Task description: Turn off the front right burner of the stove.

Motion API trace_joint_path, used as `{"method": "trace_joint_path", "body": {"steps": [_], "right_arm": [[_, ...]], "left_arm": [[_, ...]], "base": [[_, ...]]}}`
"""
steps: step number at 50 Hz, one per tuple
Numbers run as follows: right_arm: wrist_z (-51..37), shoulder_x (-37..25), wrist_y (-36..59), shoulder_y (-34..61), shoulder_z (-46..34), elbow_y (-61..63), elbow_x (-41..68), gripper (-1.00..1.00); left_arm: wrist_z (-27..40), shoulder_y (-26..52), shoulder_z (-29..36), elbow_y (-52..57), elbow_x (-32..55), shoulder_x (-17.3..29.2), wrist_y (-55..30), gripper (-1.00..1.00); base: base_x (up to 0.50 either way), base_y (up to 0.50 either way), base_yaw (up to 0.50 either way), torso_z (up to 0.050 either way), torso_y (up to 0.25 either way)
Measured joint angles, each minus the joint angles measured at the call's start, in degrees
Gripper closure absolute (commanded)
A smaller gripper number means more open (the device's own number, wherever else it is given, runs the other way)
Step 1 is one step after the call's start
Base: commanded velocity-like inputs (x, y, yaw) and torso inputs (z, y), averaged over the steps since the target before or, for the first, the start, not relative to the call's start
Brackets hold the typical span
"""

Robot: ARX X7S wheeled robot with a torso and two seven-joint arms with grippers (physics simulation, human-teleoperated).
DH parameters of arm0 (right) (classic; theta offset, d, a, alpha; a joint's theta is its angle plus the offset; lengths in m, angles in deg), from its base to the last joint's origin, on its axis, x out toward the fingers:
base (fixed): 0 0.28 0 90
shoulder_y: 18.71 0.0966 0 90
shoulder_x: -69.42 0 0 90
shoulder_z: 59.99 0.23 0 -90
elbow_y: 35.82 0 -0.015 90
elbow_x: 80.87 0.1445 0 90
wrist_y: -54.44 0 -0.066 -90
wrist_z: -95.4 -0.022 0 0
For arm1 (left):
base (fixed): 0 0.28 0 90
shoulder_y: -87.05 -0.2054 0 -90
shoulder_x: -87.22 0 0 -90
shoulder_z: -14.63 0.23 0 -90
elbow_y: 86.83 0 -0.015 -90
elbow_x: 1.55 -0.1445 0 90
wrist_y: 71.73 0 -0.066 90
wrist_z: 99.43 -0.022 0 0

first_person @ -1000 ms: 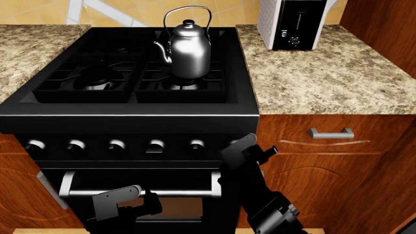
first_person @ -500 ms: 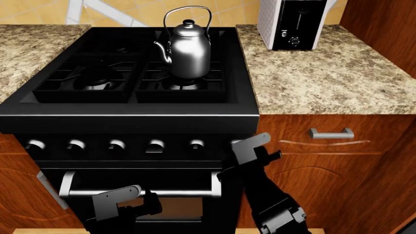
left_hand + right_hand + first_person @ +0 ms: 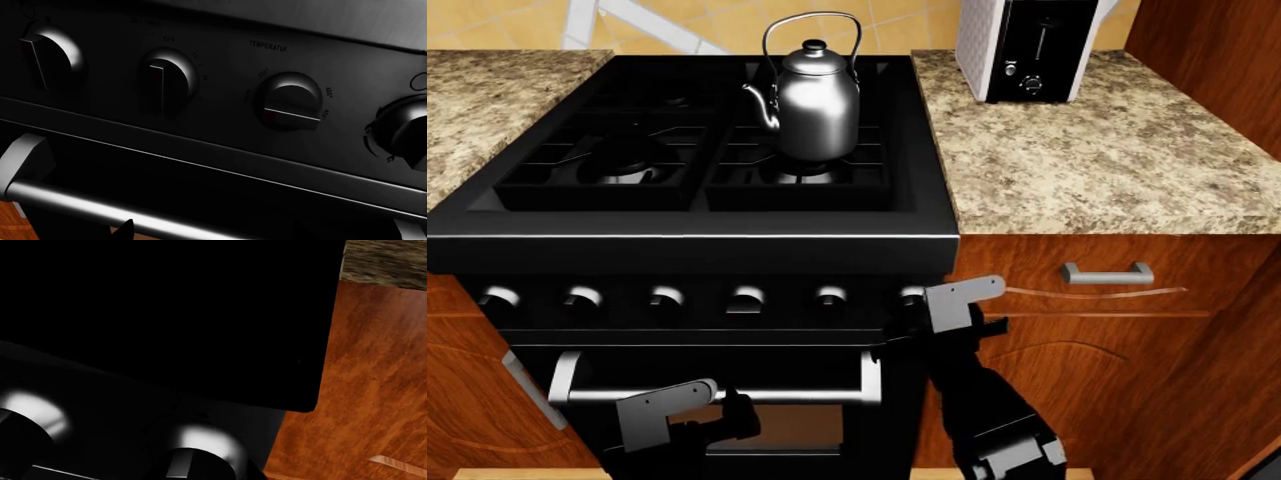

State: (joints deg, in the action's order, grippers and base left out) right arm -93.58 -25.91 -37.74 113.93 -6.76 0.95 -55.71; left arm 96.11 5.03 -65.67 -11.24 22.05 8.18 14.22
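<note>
The black stove (image 3: 694, 215) fills the middle of the head view. A steel kettle (image 3: 814, 95) stands on the front right burner (image 3: 802, 176), hiding most of it. A row of silver-tipped knobs runs along the front panel. My right gripper (image 3: 917, 310) is at the rightmost knob (image 3: 909, 296). In the right wrist view that knob (image 3: 197, 460) sits at the edge between my jaws, with a dark fingertip (image 3: 252, 471) beside it. The gripper looks open. My left gripper (image 3: 734, 418) hangs low in front of the oven door, open and empty.
The silver oven-door handle (image 3: 714, 397) runs just above my left gripper and shows in the left wrist view (image 3: 100, 212) below several knobs (image 3: 167, 77). A white and black toaster (image 3: 1028, 45) stands on the granite counter (image 3: 1094, 160). A wooden drawer with a metal pull (image 3: 1108, 272) is to the right.
My right gripper has turned its wrist slightly, keeping the jaws at the rightmost knob. The left arm has not moved.
</note>
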Motion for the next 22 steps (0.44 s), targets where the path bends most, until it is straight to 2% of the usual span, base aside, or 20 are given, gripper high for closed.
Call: {"method": "trace_joint_path", "body": {"steps": [22], "right_arm": [[2.7,-0.6,0.9,-3.1,3.1,7.3,8.2,1.0]], "left_arm": [[0.0,-0.2,0.6,0.9,0.8,0.4,0.1,-1.0]], "base": [[0.0,0.0,0.0,0.0,0.0]]}}
